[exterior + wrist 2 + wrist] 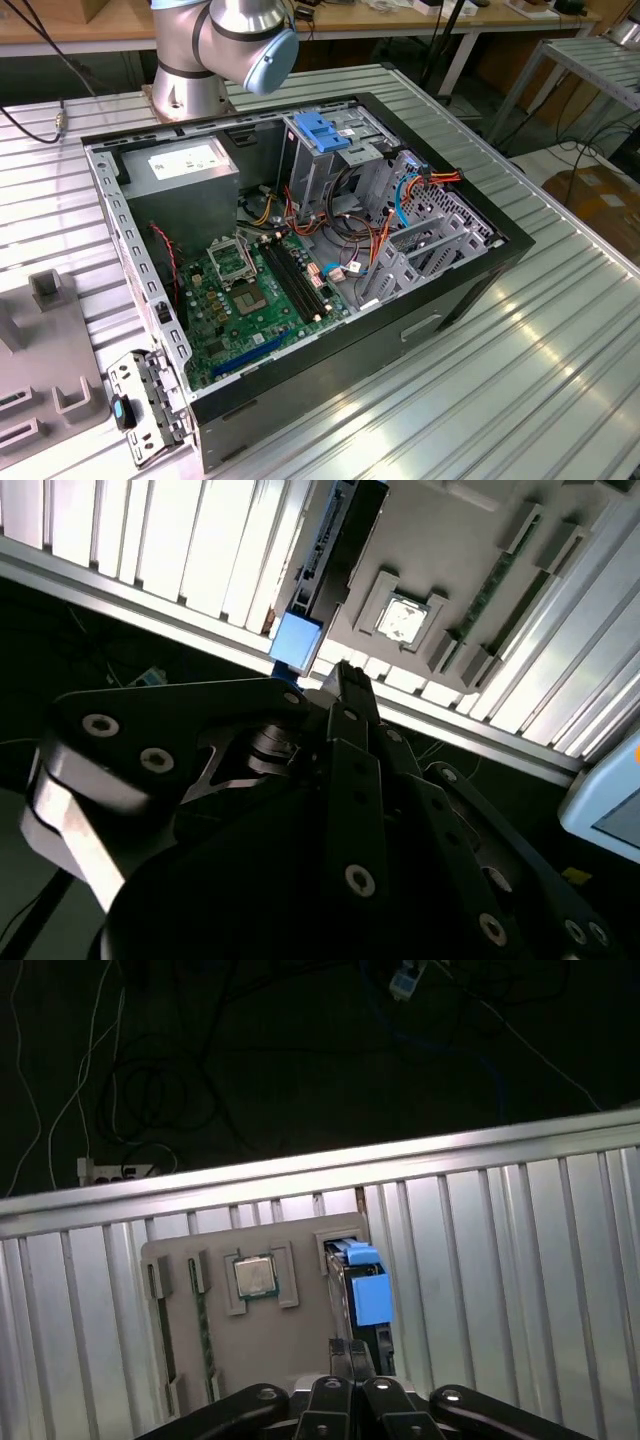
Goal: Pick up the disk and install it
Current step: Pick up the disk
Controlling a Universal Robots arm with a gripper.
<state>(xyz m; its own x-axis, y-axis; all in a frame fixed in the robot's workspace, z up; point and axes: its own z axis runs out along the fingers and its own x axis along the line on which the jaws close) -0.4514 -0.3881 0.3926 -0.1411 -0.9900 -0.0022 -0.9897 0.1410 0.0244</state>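
The disk (352, 1295) stands on edge in a slot of a grey holder plate (300, 1345); its silver body is edge-on, with bright blue rails and a blue tab (371, 1298). In the second wrist view the disk (322, 550) and its blue tab (297, 642) lie just past the fingertips. My gripper (349, 1352) hovers above the holder, close to the disk's near end and apart from it. The two black fingers (352, 695) are pressed together with nothing between them.
The holder plate also carries a square processor chip (256, 1276) and a green memory stick (203, 1330) in slots. It rests on a ribbed aluminium table (500, 1260). An open computer case (300, 260) with a grey drive cage and blue latch (322, 130) shows in the exterior view.
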